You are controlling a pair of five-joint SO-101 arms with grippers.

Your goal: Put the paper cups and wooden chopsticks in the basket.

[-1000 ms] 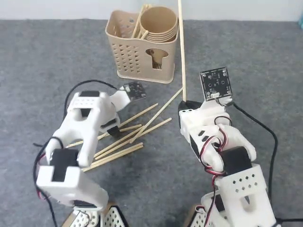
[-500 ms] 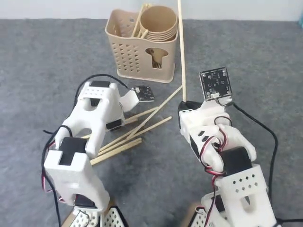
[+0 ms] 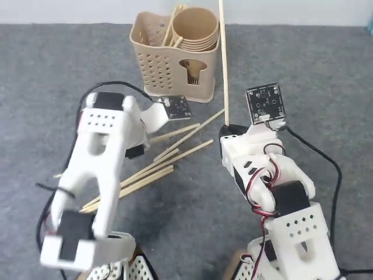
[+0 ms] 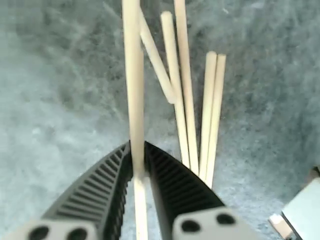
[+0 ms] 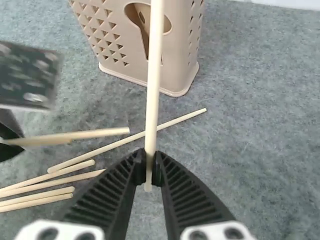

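Note:
The beige slotted basket stands at the back with a stack of paper cups and some wooden chopsticks inside. My right gripper is shut on one chopstick, held upright in front of the basket's right corner. My left gripper is shut on another chopstick, which it holds above the pile; in the high view that stick points toward the right arm. Several loose chopsticks lie on the grey mat between the arms.
Grey carpet-like mat covers the table, with open room to the right and far left of the basket. The left arm's camera board hangs close to the right gripper's side. One long chopstick lies diagonally before the basket.
The left arm has risen almost straight up with one chopstick lifted off the pile. The right arm and its upright chopstick have stayed put.

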